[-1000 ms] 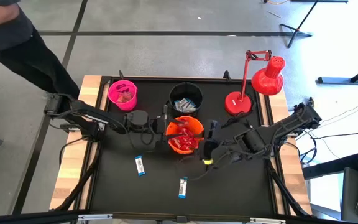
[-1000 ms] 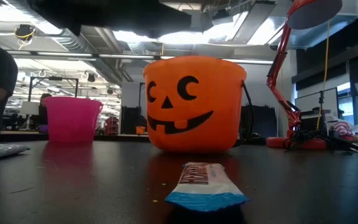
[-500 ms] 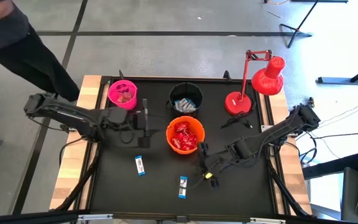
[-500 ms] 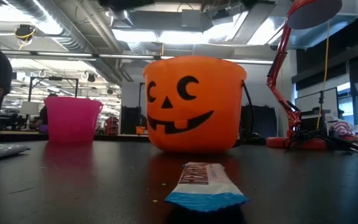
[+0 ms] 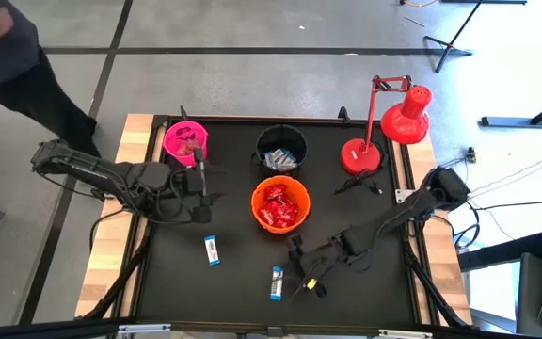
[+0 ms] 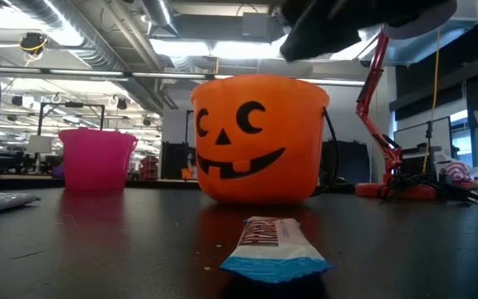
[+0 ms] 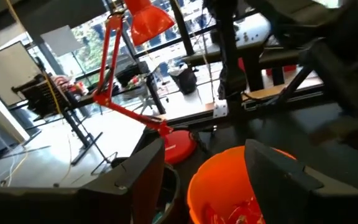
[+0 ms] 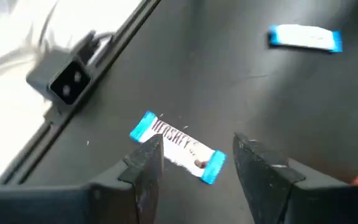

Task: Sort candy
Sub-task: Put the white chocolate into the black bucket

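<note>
Two blue-and-white candy bars lie flat on the black table: one (image 5: 277, 282) near the front edge, also seen in the low view (image 6: 274, 247), and one (image 5: 212, 250) to its left. The orange bucket (image 5: 279, 204) holds red packets, the black bucket (image 5: 281, 149) holds blue-and-white bars, and the pink bucket (image 5: 185, 143) holds a few pieces. My right gripper (image 5: 297, 266) is open and tipped down just right of the front bar (image 8: 178, 148), which lies just ahead of the gap between its fingers. My left gripper (image 5: 205, 184) is open and level, left of the orange bucket (image 7: 229, 193).
A red desk lamp (image 5: 384, 132) stands at the table's far right corner with its cable trailing beside it. The pink bucket stands at the far left corner, the black one at the far middle and the orange one near the centre. A person (image 5: 17, 66) stands beyond the far left corner. Bare black table lies between the two bars and at the front left.
My left gripper has drawn back from over the orange bucket toward the table's left edge and risen. My right gripper has gone from beside the orange bucket toward the near edge and down, tipping its fingers downward at the front candy bar. Both bars have stayed where they were.
</note>
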Available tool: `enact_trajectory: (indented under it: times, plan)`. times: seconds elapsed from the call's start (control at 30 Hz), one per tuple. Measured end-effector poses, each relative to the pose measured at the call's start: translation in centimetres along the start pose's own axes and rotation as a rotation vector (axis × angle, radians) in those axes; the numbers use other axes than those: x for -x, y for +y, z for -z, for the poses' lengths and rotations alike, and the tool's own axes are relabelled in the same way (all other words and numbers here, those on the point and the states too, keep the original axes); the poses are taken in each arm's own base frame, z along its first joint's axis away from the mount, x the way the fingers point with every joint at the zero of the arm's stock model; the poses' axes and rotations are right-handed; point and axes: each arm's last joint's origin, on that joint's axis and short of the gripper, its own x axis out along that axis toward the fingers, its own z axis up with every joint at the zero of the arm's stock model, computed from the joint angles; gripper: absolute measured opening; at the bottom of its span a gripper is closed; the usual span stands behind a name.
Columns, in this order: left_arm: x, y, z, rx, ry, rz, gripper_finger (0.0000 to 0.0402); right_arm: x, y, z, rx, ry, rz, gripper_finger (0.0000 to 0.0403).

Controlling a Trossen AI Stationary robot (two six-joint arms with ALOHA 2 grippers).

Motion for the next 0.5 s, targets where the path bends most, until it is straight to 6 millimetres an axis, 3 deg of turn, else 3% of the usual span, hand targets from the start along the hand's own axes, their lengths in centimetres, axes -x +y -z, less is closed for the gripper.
enact_trajectory:
  times: [0.1, 0.3, 0.5]
  plan:
    - [0.0, -0.1, 0.1, 0.003, 0.014, -0.007, 0.0212, -1.7, 0.1, -0.1, 0.047, 0.061, -0.003, 0.0191]
    - [0.0, -0.2, 0.4, 0.031, 0.041, 0.000, 0.0212, -4.2, 0.1, 1.6, 0.079, 0.232, -0.009, 0.0191]
    - [0.1, -0.4, 1.2, 0.054, 0.119, 0.017, 0.0212, -5.8, 0.8, 2.7, 0.139, 0.265, -0.058, 0.0191]
